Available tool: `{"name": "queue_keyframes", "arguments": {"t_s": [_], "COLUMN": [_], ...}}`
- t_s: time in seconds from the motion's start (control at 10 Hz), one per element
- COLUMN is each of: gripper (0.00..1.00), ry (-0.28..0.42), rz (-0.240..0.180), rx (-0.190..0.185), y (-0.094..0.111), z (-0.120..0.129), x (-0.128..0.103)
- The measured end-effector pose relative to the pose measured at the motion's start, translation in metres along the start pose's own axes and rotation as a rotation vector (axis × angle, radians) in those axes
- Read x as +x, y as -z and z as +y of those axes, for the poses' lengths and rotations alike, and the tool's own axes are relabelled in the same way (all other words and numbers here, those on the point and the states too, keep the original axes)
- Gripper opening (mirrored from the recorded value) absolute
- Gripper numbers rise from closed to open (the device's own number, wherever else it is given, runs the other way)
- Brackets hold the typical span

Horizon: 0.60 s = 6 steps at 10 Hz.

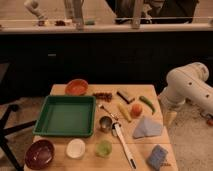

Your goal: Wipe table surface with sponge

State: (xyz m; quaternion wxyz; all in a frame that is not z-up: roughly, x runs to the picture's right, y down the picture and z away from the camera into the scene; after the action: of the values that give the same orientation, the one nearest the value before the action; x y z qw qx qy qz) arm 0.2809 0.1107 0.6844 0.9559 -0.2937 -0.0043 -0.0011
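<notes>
The light tan wooden table surface (pixel 142 148) fills the lower middle of the camera view. The small blue-grey sponge (pixel 157 157) lies at the table's front right corner. A larger pale blue folded cloth (pixel 147 127) lies just behind it. My white arm (pixel 186 85) reaches in from the right. Its gripper (pixel 170 118) hangs just off the table's right edge, level with the cloth, behind and to the right of the sponge and not touching it.
A green tray (pixel 66 116) takes the left middle, with an orange bowl (pixel 76 87) behind it. A dark red bowl (pixel 40 153), white bowl (pixel 76 148) and green cup (pixel 104 147) line the front. A metal cup (pixel 105 123), white utensil (pixel 124 145), orange fruit (pixel 136 109) and green pepper (pixel 147 103) sit mid-table.
</notes>
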Motion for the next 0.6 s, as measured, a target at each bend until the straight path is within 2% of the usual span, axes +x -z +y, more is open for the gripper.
{"name": "queue_keyframes", "arguments": {"t_s": [0.2, 0.3, 0.4, 0.5, 0.6], "gripper": [0.8, 0.8, 0.8, 0.8, 0.8], "ry": [0.181, 0.233, 0.262, 0.28, 0.288], "rz": [-0.043, -0.065, -0.087, -0.099, -0.109], "rx": [-0.047, -0.065, -0.089, -0.089, -0.072], "y": [-0.009, -0.011, -0.014, -0.014, -0.015], "z": [0.005, 0.009, 0.016, 0.02, 0.023], "x": [-0.014, -0.014, -0.013, -0.011, -0.007]}}
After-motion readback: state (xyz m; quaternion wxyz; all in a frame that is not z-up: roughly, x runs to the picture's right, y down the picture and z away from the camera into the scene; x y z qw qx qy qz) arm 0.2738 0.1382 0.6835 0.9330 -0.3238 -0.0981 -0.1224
